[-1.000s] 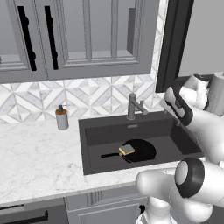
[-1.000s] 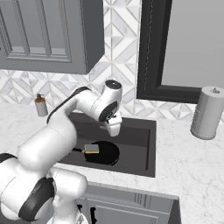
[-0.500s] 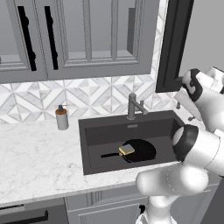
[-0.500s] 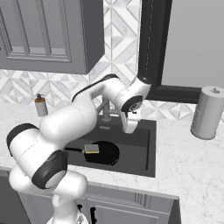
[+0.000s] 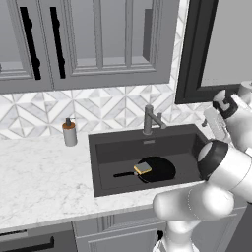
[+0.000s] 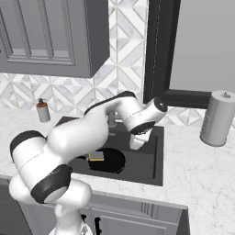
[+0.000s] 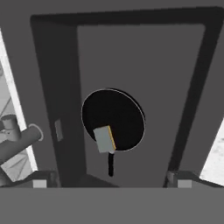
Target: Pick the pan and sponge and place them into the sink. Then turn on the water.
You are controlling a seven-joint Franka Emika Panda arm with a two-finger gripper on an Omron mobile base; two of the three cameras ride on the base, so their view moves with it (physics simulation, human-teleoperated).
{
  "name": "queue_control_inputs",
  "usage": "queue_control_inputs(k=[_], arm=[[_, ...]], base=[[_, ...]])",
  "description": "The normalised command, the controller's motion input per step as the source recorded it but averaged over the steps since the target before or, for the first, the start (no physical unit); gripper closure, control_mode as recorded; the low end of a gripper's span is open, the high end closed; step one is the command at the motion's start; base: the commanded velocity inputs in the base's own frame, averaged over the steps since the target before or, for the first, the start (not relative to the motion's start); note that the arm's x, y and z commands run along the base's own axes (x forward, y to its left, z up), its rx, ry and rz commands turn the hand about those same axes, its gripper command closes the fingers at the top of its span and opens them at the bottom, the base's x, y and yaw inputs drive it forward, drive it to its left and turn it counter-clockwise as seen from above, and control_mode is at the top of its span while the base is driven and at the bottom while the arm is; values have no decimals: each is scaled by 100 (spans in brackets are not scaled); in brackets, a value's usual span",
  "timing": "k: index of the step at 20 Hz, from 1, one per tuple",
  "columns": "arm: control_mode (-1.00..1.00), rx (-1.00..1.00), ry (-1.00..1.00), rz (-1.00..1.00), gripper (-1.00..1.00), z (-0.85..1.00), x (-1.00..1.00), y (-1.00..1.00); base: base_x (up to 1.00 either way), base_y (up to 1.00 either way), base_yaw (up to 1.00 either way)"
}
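Large rectangular dark grey sink [image 5: 106, 147] set in the white marble surface [image 5: 39, 182], holding the round black frying pan [image 5: 156, 170] flat on its floor. The small grey-green and yellow sponge [image 5: 142, 169] rests on the pan's rim near its handle, so both items are placed. The two-finger hand [image 6: 136, 143], fingers spread and empty, hangs over the basin beside the grey metal faucet [image 5: 149, 119], presumably to start the water.

No text, label, brand, number or sign can be read on anything here.

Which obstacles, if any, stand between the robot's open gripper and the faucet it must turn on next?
Probably none: the open gripper hangs over the sink beside the faucet, with pan and sponge lying low below.
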Motion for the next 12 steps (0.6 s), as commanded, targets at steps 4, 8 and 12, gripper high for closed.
queue_control_inputs(k=[4,8,12], arm=[[-100,37,-3,-18,-100,-24,4,-27],[-100,38,0,-9,-100,-8,28,-30],[-100,33,-2,-5,-100,-10,44,-23]], base=[[0,0,0],[0,0,0],[0,0,0]])
